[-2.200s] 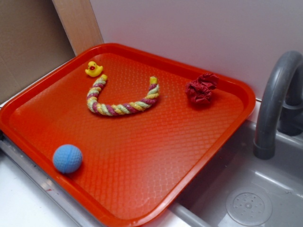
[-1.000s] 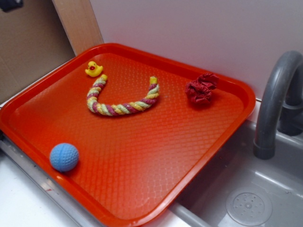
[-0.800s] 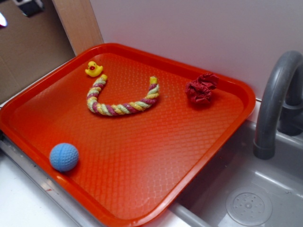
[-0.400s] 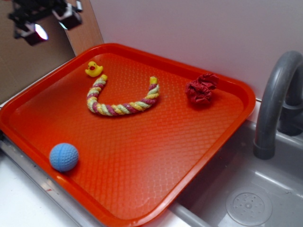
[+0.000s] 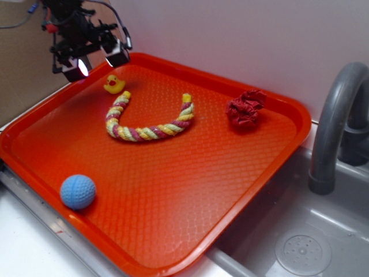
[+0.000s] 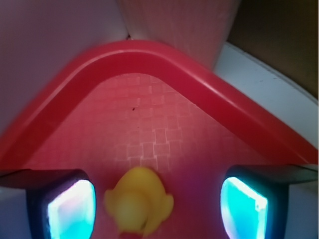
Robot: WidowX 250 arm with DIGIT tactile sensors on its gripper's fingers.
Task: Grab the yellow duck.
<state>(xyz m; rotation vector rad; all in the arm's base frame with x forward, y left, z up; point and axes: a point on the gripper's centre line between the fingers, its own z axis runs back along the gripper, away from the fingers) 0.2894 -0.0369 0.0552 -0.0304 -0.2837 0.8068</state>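
Observation:
The yellow duck (image 5: pixel 114 84) sits in the far left corner of the red tray (image 5: pixel 173 219), just above one end of the twisted rope (image 5: pixel 147 122). My gripper (image 5: pixel 97 61) hangs open above and slightly left of the duck, its two glowing pads spread apart. In the wrist view the duck (image 6: pixel 138 205) lies low in the picture between the left pad (image 6: pixel 72 209) and the right pad (image 6: pixel 244 208), closer to the left one and touching neither. The tray's corner rim (image 6: pixel 149 50) curves behind it.
A blue ball (image 5: pixel 78 191) rests near the tray's front left edge. A crumpled red cloth (image 5: pixel 245 108) lies at the back right. A grey faucet (image 5: pixel 334 127) and sink (image 5: pixel 300 242) stand to the right. A wall rises close behind the tray.
The gripper has come in from the top left corner and dropped toward the duck. The blue ball rolled slightly left early on, then stayed still.

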